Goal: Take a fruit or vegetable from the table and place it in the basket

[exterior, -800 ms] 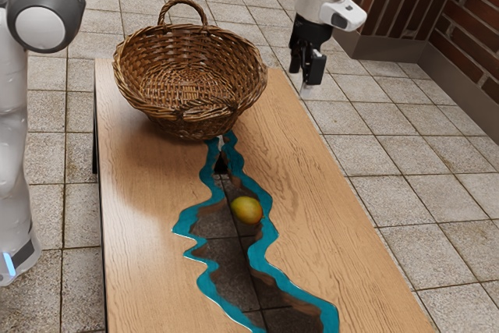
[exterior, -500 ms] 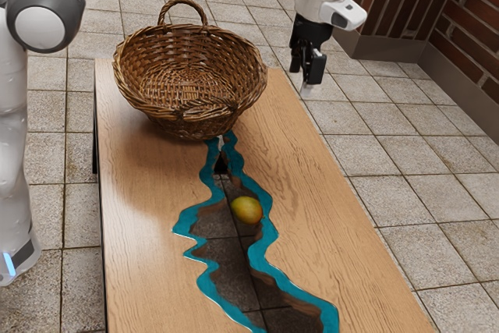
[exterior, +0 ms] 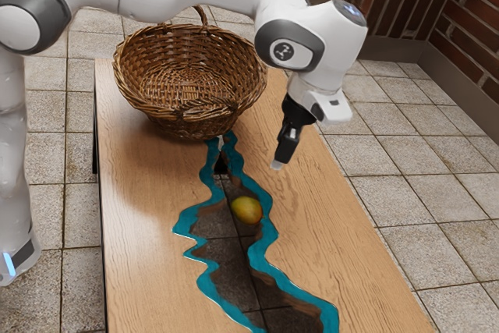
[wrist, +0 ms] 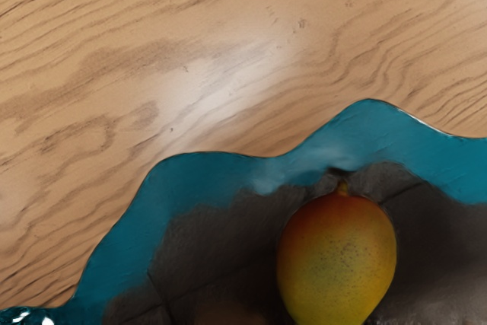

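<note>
My gripper [exterior: 278, 164] hangs above the wooden table, above and to the exterior view's right of the mango [exterior: 247, 210]. Its black parts slant down, and whether it is open or shut cannot be made out. The yellow-green mango rests on the dark, see-through middle strip and is not touching my hand. In the wrist view the mango [wrist: 338, 260] shows a reddish stem end. A brown wicker basket [exterior: 191, 83] stands at the table's far end, its inside bare; my arm covers part of its back handle.
The wooden tabletop [exterior: 148, 193] has wavy teal bands [exterior: 267, 235] along both sides of its dark strip. Tiled floor surrounds the table, and a brick wall [exterior: 468, 13] rises at the exterior view's upper right. My forearm passes above the basket's back rim.
My arm has swung out over the table. The gripper has come down in the exterior view, closer to the mango, and its tilt has changed. Mango and basket have stayed put.
</note>
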{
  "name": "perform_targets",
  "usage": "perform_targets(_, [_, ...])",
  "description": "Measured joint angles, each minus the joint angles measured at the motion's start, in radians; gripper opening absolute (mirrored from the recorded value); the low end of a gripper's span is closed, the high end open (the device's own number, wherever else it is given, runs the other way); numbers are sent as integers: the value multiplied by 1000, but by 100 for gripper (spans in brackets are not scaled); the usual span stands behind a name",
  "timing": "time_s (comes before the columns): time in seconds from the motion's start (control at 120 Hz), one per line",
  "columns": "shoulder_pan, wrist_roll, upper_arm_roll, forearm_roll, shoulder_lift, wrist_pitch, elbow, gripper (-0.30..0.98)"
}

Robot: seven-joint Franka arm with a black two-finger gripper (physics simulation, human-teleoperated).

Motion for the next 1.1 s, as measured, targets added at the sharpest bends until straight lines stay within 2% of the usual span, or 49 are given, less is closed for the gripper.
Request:
perform_targets(0.167, [-1, 58, -18, -15, -62, 155, -192, 68])
perform_targets(0.35, [-26, 106, -20, -75, -164, 336, -391, 68])
perform_targets(0.625, [-22, 156, -20, -117, -181, 516, -514, 68])
perform_targets(0.925, [-20, 190, -13, -134, -206, 585, -596, 68])
perform_targets(1.1, [-20, 204, -21, -27, -210, 627, -626, 68])
